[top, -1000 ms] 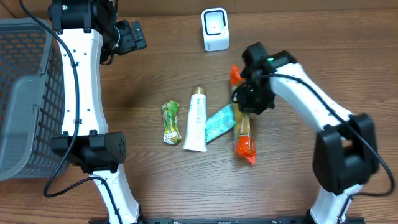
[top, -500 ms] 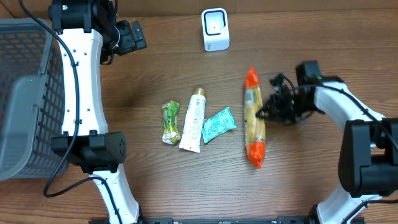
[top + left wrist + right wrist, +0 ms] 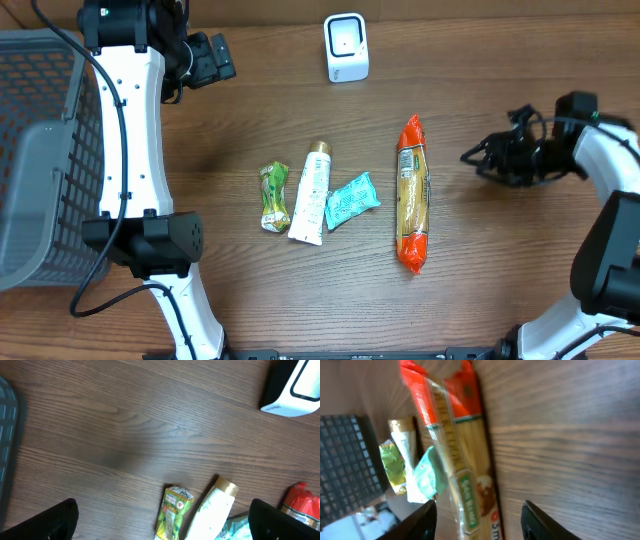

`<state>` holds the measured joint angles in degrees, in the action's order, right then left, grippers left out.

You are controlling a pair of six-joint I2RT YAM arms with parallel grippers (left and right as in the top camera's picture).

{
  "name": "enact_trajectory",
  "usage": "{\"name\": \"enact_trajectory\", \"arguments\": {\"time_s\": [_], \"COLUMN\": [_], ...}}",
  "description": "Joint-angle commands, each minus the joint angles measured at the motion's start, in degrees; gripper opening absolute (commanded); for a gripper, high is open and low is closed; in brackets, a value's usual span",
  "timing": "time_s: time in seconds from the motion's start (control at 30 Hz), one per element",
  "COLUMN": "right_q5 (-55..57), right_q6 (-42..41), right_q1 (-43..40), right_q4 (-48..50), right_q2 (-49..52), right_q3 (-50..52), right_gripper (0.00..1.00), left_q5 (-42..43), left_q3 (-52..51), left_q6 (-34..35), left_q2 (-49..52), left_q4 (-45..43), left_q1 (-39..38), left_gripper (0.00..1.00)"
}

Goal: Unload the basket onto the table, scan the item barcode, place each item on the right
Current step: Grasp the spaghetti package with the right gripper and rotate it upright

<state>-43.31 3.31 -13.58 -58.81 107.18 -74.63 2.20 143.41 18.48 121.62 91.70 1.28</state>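
Step in hand is judged the pick-up: the pasta packet (image 3: 413,193) lies flat on the table (image 3: 500,290) before the scanner (image 3: 346,47), well apart from the right gripper (image 3: 478,162), jaws parted and empty; left gripper (image 3: 222,57) wide, empty; next, grasp it and face its barcode to the scanner.

One each lies here: spaghetti packet (image 3: 412,192), white tube (image 3: 314,192), teal sachet (image 3: 351,201), green pouch (image 3: 273,197), perhaps juice. One scanner (image 3: 346,47), one basket (image 3: 30,150).
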Motion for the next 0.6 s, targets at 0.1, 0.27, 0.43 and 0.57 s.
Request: {"name": "enact_trajectory", "arguments": {"time_s": [0.1, 0.27, 0.43, 0.57], "right_q5": [5.8, 14.3, 30.7, 34.8], "right_q6": [2.5, -4.5, -15.7, -20.0], "right_q1": [12.8, 21.6, 27.6, 30.6], "right_q4": [-4.2, -2.8, 1.5, 4.4], "right_q2": [-1.7, -1.7, -1.7, -1.6], "right_q3": [-3.9, -1.2, 2.8, 6.6], "right_gripper": [0.71, 0.92, 1.0, 1.0], "left_q5": [0.3, 0.3, 0.3, 0.3], "left_q3": [1.1, 1.1, 1.1, 1.1], "left_q6": [0.8, 0.8, 0.8, 0.8], "left_q2": [-0.9, -0.9, -0.9, -0.9], "left_q4": [-0.1, -0.1, -0.1, -0.1], "left_q1": [0.2, 0.2, 0.2, 0.2], "left_gripper": [1.0, 0.99, 1.0, 1.0]}}
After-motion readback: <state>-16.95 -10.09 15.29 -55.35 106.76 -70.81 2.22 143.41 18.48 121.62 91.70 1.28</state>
